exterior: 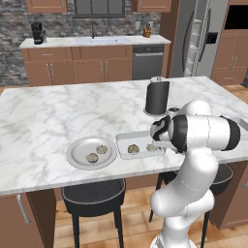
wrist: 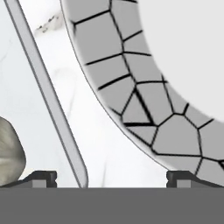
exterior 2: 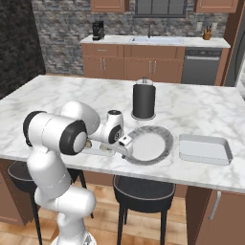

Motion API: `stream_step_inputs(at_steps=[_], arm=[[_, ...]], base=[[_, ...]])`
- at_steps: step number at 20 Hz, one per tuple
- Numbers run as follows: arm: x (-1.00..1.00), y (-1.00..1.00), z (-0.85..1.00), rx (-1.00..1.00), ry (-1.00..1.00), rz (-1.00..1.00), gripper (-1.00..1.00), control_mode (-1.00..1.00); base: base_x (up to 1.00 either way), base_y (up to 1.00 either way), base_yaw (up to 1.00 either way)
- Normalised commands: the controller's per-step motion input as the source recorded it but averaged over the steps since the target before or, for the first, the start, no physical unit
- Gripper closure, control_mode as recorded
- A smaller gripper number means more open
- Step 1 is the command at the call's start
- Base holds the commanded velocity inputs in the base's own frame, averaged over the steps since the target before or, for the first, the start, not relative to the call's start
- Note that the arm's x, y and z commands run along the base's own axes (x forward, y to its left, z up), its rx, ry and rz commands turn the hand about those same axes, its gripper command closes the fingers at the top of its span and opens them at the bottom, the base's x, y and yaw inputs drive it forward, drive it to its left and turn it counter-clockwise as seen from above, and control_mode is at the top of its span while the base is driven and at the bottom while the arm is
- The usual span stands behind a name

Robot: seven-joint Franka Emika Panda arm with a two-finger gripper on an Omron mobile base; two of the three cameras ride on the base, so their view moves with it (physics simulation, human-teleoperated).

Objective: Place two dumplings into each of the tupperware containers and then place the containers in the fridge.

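Gripper [wrist: 106,177], jaws spread wide and holding nothing, hangs low over the marble island [exterior: 58,111], straddling the rim of a tupperware container [exterior: 123,145], whose dumpling [wrist: 8,153] lies just beside one fingertip.

island counter [exterior: 58,111] | on it: plates [exterior: 91,152], tupperware containers [exterior 2: 203,149], paper-towel holder [exterior: 157,97]

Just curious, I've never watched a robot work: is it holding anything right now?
No. The end effector is open and empty, above the counter between container and plate.
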Motion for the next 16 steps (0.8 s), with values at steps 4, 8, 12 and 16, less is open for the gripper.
stream_step_inputs(at_steps=[4,8,12,16], arm=[[0.00,0.00,-0.14,0.04,0.05,0.00,-1.00,-1.00],[0.00,0.00,-0.09,0.02,0.05,0.00,1.00,-1.00],[0.00,0.00,-0.01,0.00,0.05,0.00,1.00,-1.00],[0.00,0.00,0.00,0.00,0.04,0.00,1.00,-1.00]], base=[[0.00,0.00,0.00],[0.00,0.00,0.00],[0.00,0.00,0.00],[0.00,0.00,0.00]])
